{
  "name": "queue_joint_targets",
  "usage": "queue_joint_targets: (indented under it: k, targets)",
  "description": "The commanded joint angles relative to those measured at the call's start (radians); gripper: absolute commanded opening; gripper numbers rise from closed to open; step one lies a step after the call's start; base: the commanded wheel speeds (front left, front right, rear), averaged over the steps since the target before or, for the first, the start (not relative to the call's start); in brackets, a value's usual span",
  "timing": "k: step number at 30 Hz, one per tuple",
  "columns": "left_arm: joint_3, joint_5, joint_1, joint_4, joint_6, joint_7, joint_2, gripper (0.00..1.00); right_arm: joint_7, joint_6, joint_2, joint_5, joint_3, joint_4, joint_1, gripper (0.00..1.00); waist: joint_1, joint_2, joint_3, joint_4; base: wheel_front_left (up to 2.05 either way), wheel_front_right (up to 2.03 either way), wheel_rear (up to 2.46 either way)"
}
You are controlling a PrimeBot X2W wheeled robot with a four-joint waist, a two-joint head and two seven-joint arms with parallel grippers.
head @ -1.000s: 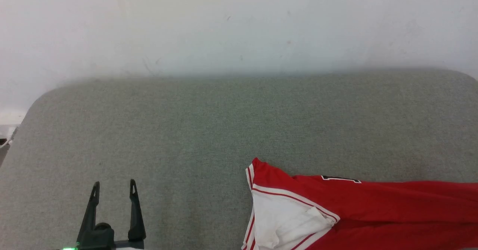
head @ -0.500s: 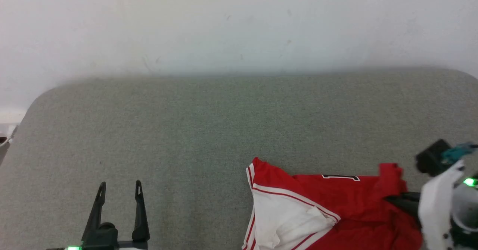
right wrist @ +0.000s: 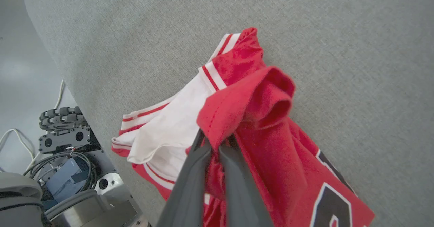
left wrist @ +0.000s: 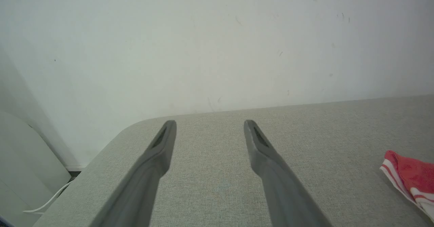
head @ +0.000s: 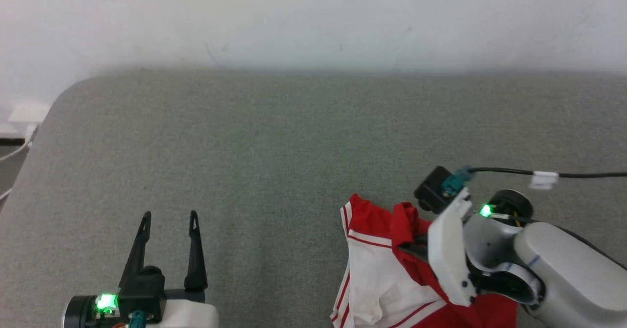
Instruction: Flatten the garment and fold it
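Right pincer [right wrist: 213, 144] come leftward, clenched on garment [right wrist: 271, 159], red fabric bunched over white sleeve, left pincer [head: 169, 218] released

We see on each pincer two long dark grey fingers [left wrist: 271, 166], thinner toward the tip. Those of the left pincer [head: 170, 214] have a narrow slot [left wrist: 260, 137] near each tip. Behind it sit a black block [head: 142, 289], a green light [head: 105, 301], a teal plug [head: 137, 316] and a white shell [head: 188, 314]. Behind the right pincer [right wrist: 215, 145] we see a white cover [head: 448, 249] with small dark screws [head: 461, 284], a black box [head: 431, 194] with a teal connector [head: 455, 181], a black cable [head: 504, 172] carrying a white tag [head: 541, 179], a green lamp [head: 485, 210], and a pale grey forearm [head: 573, 279] marked with a thin blue line [head: 534, 260].
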Motion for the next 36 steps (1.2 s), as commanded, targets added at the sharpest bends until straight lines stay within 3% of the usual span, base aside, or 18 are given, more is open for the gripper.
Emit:
queue_joint_targets:
  k: [1,9,14,16,17,22,26,31,36]
  targets:
    - [-0.003,0.009,-0.019,0.005,-0.003,-0.005,-0.007,1.00,-0.008,-0.001,0.015,-0.004,0.017,0.028,-0.023,0.00,-0.0001,0.0001,0.027,0.024,0.00,0.00,0.00]
    - [-0.014,0.015,-0.053,0.016,-0.002,-0.005,-0.024,1.00,-0.065,-0.001,0.126,-0.003,0.164,0.338,-0.097,0.00,-0.0001,0.0001,0.063,0.051,0.00,0.00,0.00]
    - [-0.008,0.012,-0.057,0.028,-0.003,-0.005,-0.025,1.00,-0.110,-0.001,0.147,0.015,0.256,0.427,-0.104,0.00,-0.0001,0.0001,0.062,0.046,0.00,0.00,0.00]
    - [-0.003,0.011,-0.049,0.032,-0.001,-0.005,-0.025,1.00,-0.145,-0.001,0.144,0.025,0.283,0.428,-0.115,0.46,-0.0001,0.0001,0.053,0.036,0.00,0.00,0.00]
    - [-0.001,0.010,-0.045,0.034,-0.001,-0.005,-0.024,1.00,-0.167,-0.001,0.140,0.033,0.289,0.422,-0.119,1.00,-0.0001,0.0001,0.046,0.030,0.00,0.00,0.00]
    - [0.011,0.010,-0.018,0.044,0.003,-0.005,-0.023,1.00,-0.300,-0.001,0.080,0.057,0.296,0.340,-0.145,1.00,-0.0001,0.0001,0.000,-0.010,0.00,0.00,0.00]
    - [0.025,0.005,0.010,0.043,0.007,-0.005,-0.020,1.00,-0.410,-0.001,0.012,0.072,0.246,0.251,-0.148,1.00,-0.0001,0.0001,-0.038,-0.049,0.00,0.00,0.00]
    - [0.037,0.002,0.039,0.037,0.007,-0.005,-0.022,1.00,-0.552,-0.001,-0.051,0.019,0.116,0.212,-0.127,1.00,-0.0001,0.0001,-0.072,-0.093,0.00,0.00,0.00]
    - [0.044,0.002,0.057,0.033,0.005,-0.005,-0.026,1.00,-0.722,-0.001,-0.041,-0.090,-0.085,0.243,-0.055,1.00,-0.0001,0.0001,-0.096,-0.125,0.00,0.00,0.00]
